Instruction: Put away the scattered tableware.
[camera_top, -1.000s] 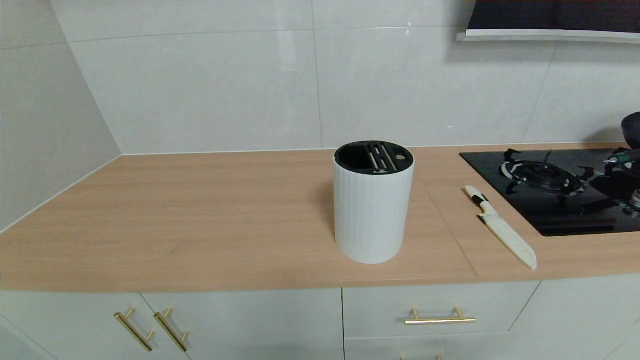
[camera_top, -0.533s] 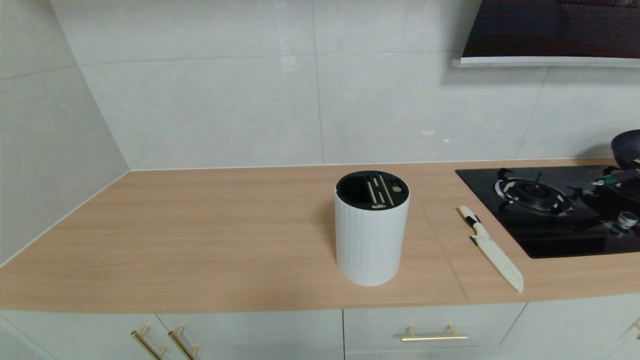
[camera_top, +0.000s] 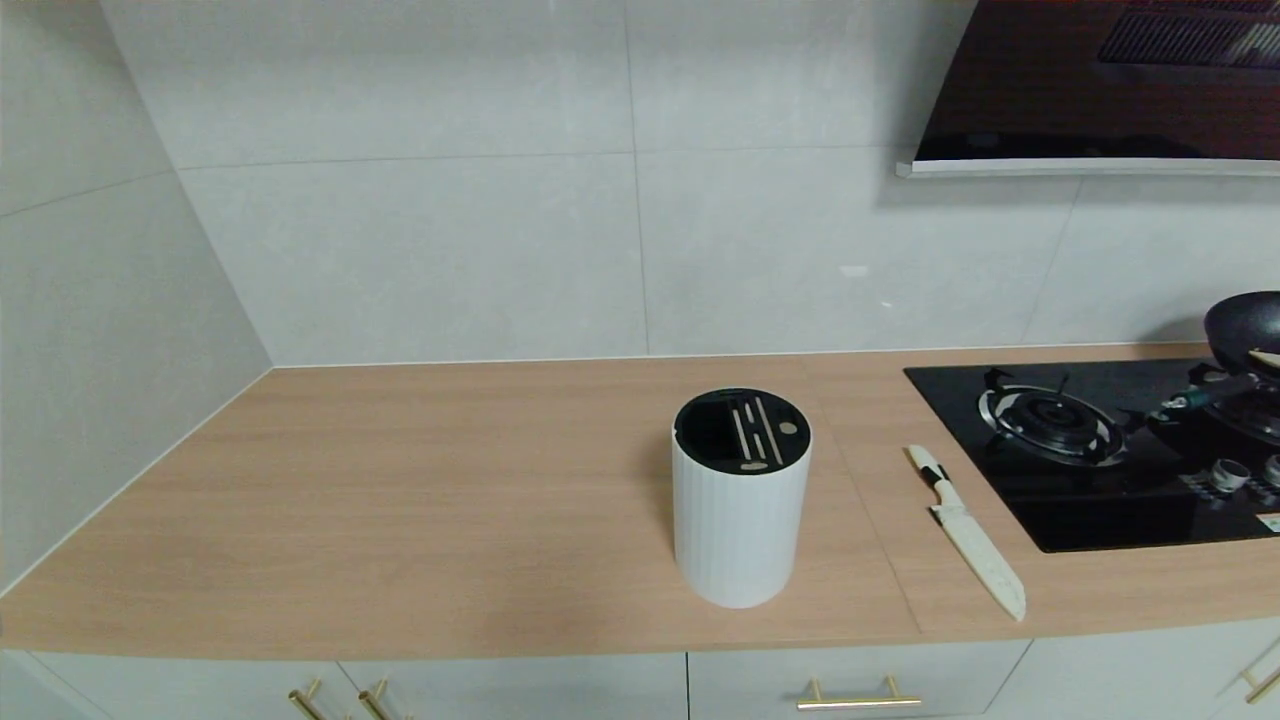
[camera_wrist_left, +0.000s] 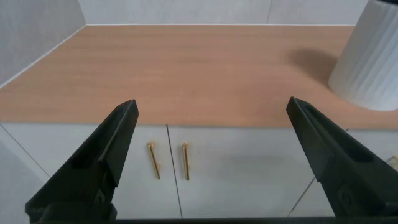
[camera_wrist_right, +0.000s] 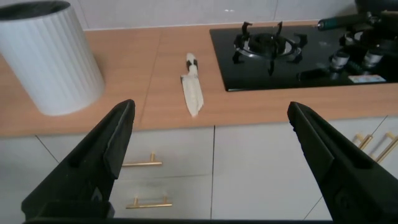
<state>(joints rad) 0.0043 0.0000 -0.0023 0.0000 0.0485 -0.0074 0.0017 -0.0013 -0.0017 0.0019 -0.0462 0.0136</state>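
Only the head camera shifts; holder stays put. Knife lies flat, right of holder, untouched. Left gripper and right gripper gape wide, short of holder. Pickup not yet begun.

head: high, looking down on counter | wrists: low, before cabinets | shared: white holder

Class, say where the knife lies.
In the head view the knife lies flat at right on the countertop, between the white holder and the black stove.
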